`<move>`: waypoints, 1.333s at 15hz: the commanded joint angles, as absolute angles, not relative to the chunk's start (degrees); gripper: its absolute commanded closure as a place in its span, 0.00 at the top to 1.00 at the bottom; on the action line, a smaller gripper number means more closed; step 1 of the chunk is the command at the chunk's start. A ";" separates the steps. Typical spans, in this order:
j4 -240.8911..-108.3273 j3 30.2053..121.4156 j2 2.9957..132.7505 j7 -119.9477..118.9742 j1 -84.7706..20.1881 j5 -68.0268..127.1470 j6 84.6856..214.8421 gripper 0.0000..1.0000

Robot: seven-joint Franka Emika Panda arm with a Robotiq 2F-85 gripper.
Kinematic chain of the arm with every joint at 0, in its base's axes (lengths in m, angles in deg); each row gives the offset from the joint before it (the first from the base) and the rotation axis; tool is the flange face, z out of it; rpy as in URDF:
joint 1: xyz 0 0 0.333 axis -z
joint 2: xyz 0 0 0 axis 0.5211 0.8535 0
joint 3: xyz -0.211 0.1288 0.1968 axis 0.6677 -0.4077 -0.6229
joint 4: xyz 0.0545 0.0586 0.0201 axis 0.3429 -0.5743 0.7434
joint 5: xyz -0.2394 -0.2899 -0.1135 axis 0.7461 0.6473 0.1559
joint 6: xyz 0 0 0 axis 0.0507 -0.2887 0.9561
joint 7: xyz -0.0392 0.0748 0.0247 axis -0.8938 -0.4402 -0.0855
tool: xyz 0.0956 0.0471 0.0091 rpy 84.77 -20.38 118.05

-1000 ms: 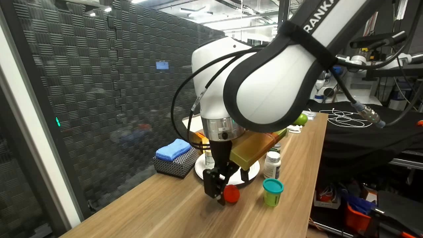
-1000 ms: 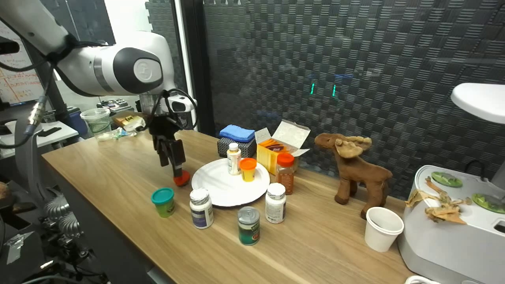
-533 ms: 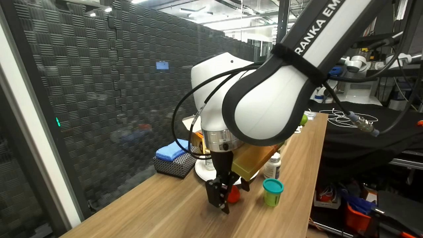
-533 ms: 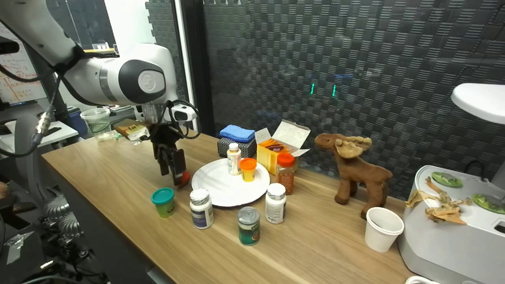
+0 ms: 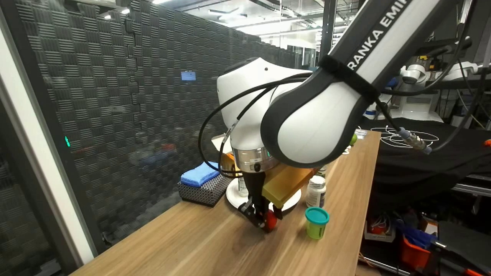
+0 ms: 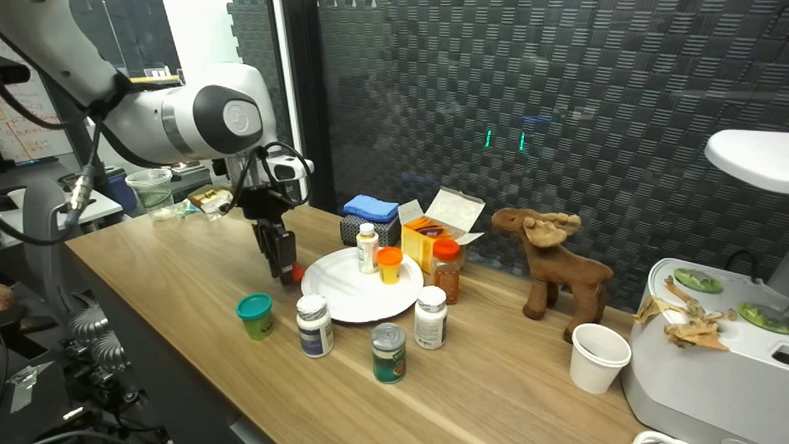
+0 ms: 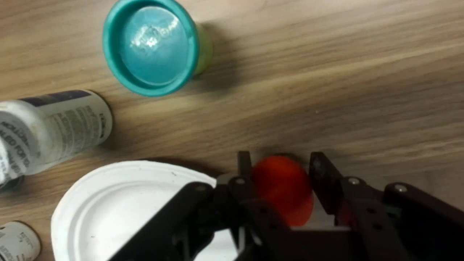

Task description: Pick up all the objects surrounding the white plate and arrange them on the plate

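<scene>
In the wrist view the red cup point(image 7: 284, 190) sits right of centre, low in the frame — between the two fingers of the gripper point(image 7: 281, 162), which stand narrow and hold it from both sides. The white plate point(image 7: 108, 206) lies lower left, just beside the gripper; the teal-green cup point(image 7: 154, 45), upper left, is well apart from it. Whether the red cup touches the table point(image 6: 493, 382) I cannot tell — the fingers partly hide it in both exterior views.

The desk point(image 6: 481, 370) looked smooth, grained wood; the teal lid point(image 7: 154, 47), glossy plastic; the white plate point(image 7: 112, 217), matt; the toy moose point(image 6: 564, 271), plush.
</scene>
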State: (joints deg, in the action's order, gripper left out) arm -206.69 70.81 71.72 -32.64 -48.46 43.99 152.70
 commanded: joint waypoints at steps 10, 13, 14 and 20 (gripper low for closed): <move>-196.20 70.23 73.01 -30.30 -46.36 42.24 143.55 0.19; -195.03 69.85 75.17 -28.04 -46.20 41.04 142.54 0.19; -194.97 69.57 75.89 -26.98 -46.16 40.34 142.55 0.19; -195.08 68.65 77.66 -21.41 -46.58 36.72 142.97 0.19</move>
